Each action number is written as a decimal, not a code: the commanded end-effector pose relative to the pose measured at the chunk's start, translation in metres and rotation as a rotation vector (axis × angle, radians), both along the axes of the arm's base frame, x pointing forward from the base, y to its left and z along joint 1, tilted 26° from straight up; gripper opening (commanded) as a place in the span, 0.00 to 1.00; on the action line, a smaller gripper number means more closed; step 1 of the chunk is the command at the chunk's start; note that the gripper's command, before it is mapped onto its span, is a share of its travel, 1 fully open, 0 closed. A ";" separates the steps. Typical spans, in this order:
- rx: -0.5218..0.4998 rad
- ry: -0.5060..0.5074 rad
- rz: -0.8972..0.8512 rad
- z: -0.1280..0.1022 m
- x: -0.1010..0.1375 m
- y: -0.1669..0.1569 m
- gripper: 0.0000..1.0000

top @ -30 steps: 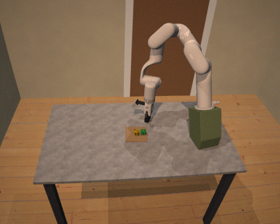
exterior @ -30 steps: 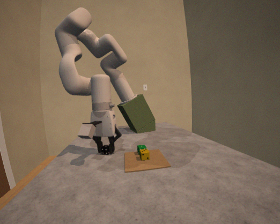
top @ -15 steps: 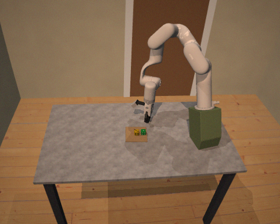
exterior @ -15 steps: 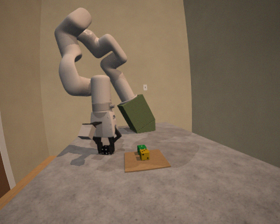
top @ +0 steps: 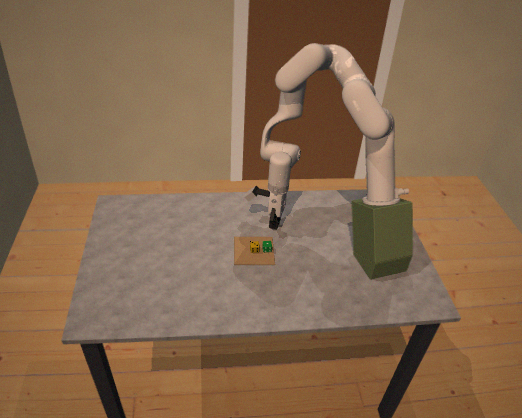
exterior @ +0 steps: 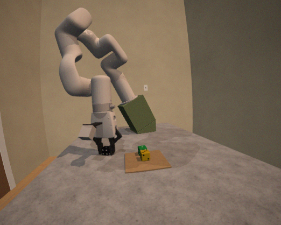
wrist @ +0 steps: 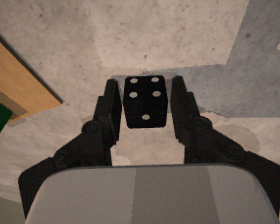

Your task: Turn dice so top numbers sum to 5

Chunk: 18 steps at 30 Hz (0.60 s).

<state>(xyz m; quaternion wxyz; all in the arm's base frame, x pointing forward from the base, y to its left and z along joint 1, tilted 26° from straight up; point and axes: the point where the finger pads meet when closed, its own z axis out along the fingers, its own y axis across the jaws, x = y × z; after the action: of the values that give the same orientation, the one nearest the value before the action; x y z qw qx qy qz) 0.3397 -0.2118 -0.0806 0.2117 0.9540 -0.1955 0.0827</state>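
The gripper (wrist: 146,82) was held half open and nothing was grasped. Its 2 fingers were set down on either side of the black die (wrist: 145,102), with thin gaps seen at both sides in the wrist view. That die lay on the grey table (exterior: 206,188), off the mat (exterior: 155,165), left of centre in the exterior view. The yellow die (exterior: 145,155) and the green die (exterior: 142,148) sat close together on the mat, at frame centre.

If the fingers were closed off-centre, the black die could be twisted or squeezed out. If it were set down carelessly, the 2 other dice could be knocked, the mat shifted, or an edge left overhanging.
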 end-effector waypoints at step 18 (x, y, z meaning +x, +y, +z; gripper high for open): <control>0.000 -0.002 0.001 0.001 0.001 0.000 0.27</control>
<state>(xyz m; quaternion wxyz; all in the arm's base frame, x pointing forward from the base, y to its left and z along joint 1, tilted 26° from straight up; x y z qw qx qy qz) 0.3398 -0.2118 -0.0806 0.2117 0.9540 -0.1955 0.0828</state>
